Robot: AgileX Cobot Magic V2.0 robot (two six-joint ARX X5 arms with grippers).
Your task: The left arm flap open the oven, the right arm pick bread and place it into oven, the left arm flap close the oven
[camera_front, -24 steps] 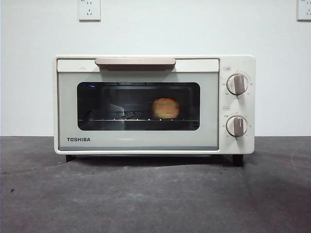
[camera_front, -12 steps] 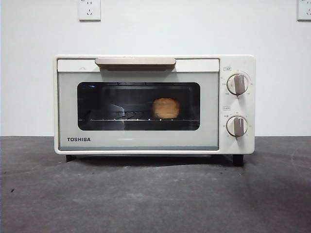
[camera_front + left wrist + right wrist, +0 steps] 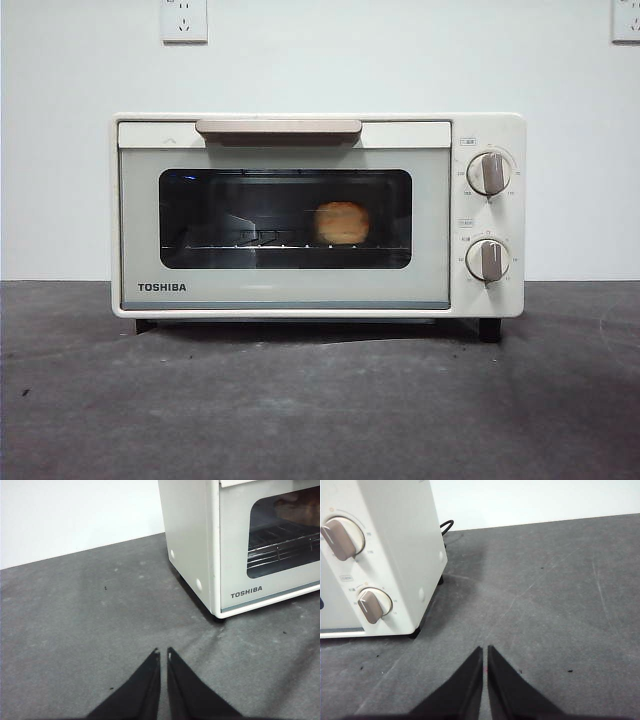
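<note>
Bread (image 3: 341,222) sits dim behind the closed oven's (image 3: 285,290) dark glass.

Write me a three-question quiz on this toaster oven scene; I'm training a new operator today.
1. True or false: the cream-white TOSHIBA toaster oven's door stands open.
2. Where is the golden-orange bread loaf? A) on the table B) on the rack inside the oven C) in a gripper
3. Fill in: the left gripper and right gripper both hold ____.

Key: 1 false; 2 B; 3 nothing, jaws shut over the dark grey table.
</note>
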